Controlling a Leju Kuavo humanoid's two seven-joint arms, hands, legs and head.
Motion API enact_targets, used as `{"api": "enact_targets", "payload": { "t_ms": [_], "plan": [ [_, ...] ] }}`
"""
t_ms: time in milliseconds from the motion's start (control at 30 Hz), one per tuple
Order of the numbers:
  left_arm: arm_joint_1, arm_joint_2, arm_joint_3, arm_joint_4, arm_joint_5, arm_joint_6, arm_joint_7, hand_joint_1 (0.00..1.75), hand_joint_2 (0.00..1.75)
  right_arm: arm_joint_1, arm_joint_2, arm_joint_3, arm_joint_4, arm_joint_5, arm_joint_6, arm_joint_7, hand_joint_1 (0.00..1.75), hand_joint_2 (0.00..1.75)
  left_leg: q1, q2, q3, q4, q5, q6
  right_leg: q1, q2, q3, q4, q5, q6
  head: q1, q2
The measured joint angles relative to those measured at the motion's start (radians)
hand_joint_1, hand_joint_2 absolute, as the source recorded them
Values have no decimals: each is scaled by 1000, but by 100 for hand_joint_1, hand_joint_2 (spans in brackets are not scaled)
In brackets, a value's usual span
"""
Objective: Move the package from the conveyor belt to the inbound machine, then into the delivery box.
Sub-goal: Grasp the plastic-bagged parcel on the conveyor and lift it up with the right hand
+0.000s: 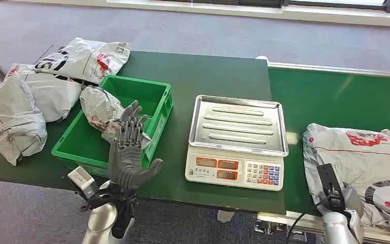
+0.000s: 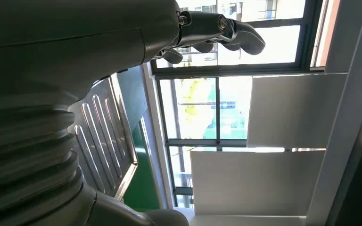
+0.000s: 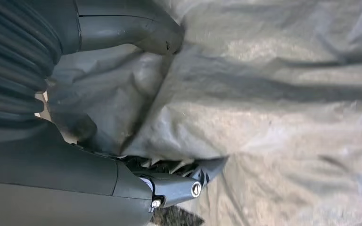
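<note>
On the green conveyor belt (image 1: 330, 96) right of the scale (image 1: 236, 142), your right hand (image 3: 122, 141) grips a grey package (image 1: 358, 168). Its red print is unreadable. Your left hand (image 1: 128, 152) hangs spread and empty over the green box (image 1: 89, 147).

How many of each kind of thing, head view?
Packages: 5, one on the conveyor belt under the right hand, one in the crate, three left of it
Green crate: 1
Scale: 1
Total: 7
</note>
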Motion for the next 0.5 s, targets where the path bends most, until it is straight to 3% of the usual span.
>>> {"api": "enact_targets", "payload": {
  "t_ms": [500],
  "plan": [
    [0, 0, 0, 1, 0, 0, -1, 0, 175, -9, 0, 0, 0, -3, -3, -10, 175, 175, 0, 0, 0, 0, 0, 0, 2, 0, 0, 0, 0, 0, 0, 0]
  ]
}}
